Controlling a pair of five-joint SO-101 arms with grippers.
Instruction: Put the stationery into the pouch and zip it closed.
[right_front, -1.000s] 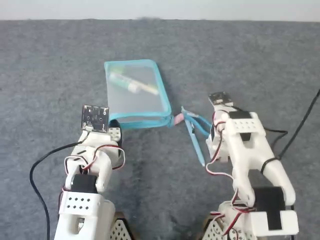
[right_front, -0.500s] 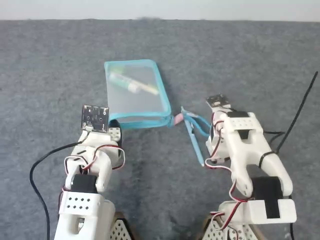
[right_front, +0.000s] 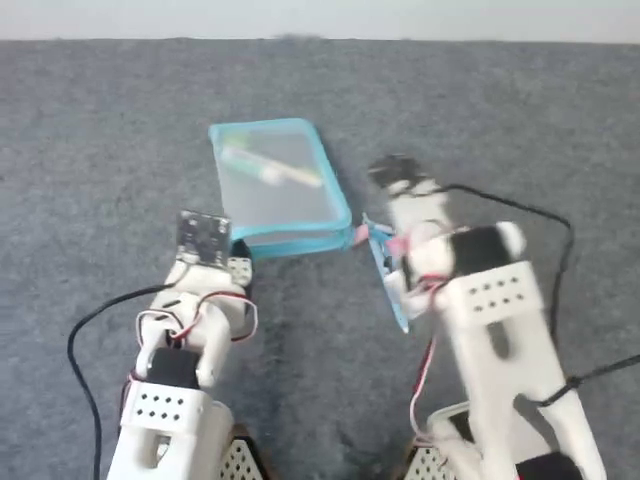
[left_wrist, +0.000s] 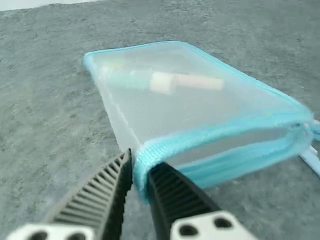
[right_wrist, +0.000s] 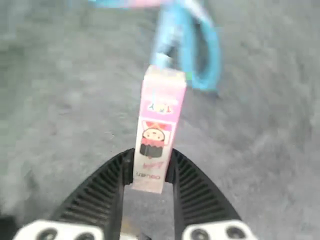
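Lying flat mid-table, the pouch (right_front: 275, 190) is a rectangular see-thru mesh bag w/ turquoise fabric trim and rounded far corners. Its zip edge faces the arms. In left wrist view that edge shows two trim lines w/ a gap between, so the mouth looks open. Inside sits a marker (left_wrist: 162, 82): stick shape, pale green one end, yellowish the other, white band in the middle, lying diagonal toward the far side. A pink zip pull (right_front: 357, 237) pokes out at the pouch's near right corner.

The left gripper (left_wrist: 140, 162) has black ribbed jaws pinched tight on the turquoise trim at the pouch's near left corner. The right gripper (right_wrist: 150, 175) is clamped on a pink box (right_wrist: 156, 132), small, slim and rectangular w/ flat faces and a cartoon figure print. The box stands lengthwise out of the jaws, above the mat.

A blue pen (right_front: 398, 312) lies on the mat just right of the pouch, partly under the right arm. A blue cord loop (right_wrist: 207, 55) lies beside it, blurred.

The mat (right_front: 500, 120) is grey w/ a fuzzy felt or carpet texture and covers the whole table. A pale wall strip (right_front: 320, 18) runs along the far edge. Both arms are white plastic w/ black parts, and black cables (right_front: 85, 340) trail over the mat.
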